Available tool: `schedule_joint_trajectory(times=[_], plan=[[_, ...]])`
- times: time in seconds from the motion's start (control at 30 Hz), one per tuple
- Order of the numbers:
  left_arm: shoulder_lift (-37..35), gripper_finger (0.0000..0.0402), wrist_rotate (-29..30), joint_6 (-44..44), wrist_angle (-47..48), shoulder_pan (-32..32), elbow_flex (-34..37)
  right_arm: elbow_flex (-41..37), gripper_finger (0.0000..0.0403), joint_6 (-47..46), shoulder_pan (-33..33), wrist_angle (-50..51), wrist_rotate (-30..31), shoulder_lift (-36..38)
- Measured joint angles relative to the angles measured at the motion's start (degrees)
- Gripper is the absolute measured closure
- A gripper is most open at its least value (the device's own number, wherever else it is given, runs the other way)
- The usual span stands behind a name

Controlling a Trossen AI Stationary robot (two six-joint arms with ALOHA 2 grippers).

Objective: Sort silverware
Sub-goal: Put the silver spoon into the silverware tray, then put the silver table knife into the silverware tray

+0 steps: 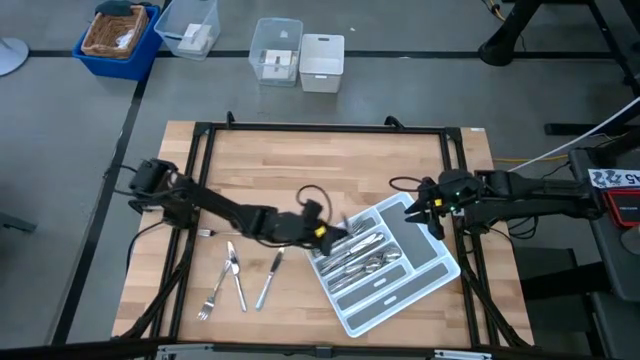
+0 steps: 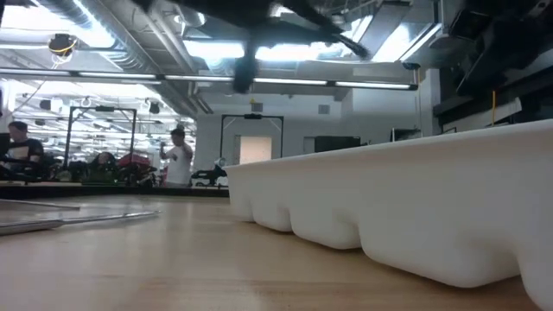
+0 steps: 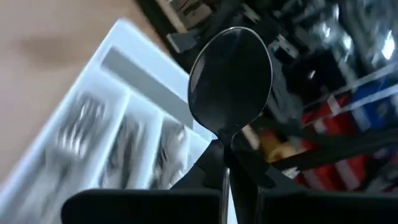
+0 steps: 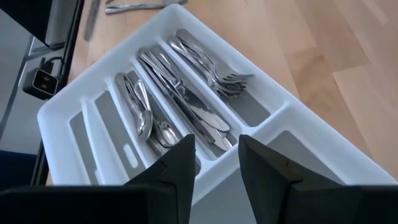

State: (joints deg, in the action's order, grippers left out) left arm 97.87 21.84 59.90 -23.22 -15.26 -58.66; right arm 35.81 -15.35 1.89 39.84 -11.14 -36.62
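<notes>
My left gripper (image 1: 326,232) hangs over the far-left edge of the light grey tray (image 1: 430,272), shut on a silver spoon (image 3: 230,78) whose bowl sticks out past the fingertips. The tray's long compartments hold forks (image 4: 214,71), knives (image 4: 183,102) and spoons (image 4: 146,118). More silverware lies flat on the wood left of the tray: a fork (image 1: 213,297), a knife (image 1: 236,277) and another piece (image 1: 268,280). My right gripper (image 4: 214,165) stands open above the tray's far right corner, with nothing between its fingers. My left gripper pinches the spoon's handle (image 3: 224,183) between its two fingers, just below the bowl. The fingers lie along the handle and point nearly level toward the table's right. The spoon is lifted clear, its bowl (image 3: 231,68) ahead of the fingertips above the tray.
A small piece of silverware (image 1: 206,232) lies under the left arm. Clear plastic boxes (image 1: 277,52) and a blue bin (image 1: 118,38) stand on the floor beyond the far edge. A black frame (image 1: 320,128) runs round the table. Bare wood lies at the far middle.
</notes>
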Motion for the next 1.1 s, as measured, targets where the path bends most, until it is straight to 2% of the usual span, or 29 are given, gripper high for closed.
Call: schedule_joint_trajectory(times=[0.17,0.37,0.47,0.87,1.1], plan=[[6.4,0.0399,-8.9,-16.9,4.0,2.2,-9.4,-0.6,0.0279,0.0,0.0,0.1,0.0,0.0],[11.9,0.0397,-18.1,-24.9,23.6,1.6,-18.8,-0.6,0.0279,0.1,0.0,0.2,0.0,0.1],[14.1,0.0397,-19.1,-27.0,25.6,0.5,-20.5,-0.6,0.0279,0.2,0.0,0.1,0.0,0.1],[19.5,0.0393,-20.2,-29.9,22.2,-1.6,-21.1,-0.6,0.0278,0.6,0.0,0.1,0.0,0.1],[19.9,0.0339,-20.2,-29.9,22.6,-0.6,-21.0,-0.6,0.0278,0.6,0.0,0.3,0.0,0.1]])
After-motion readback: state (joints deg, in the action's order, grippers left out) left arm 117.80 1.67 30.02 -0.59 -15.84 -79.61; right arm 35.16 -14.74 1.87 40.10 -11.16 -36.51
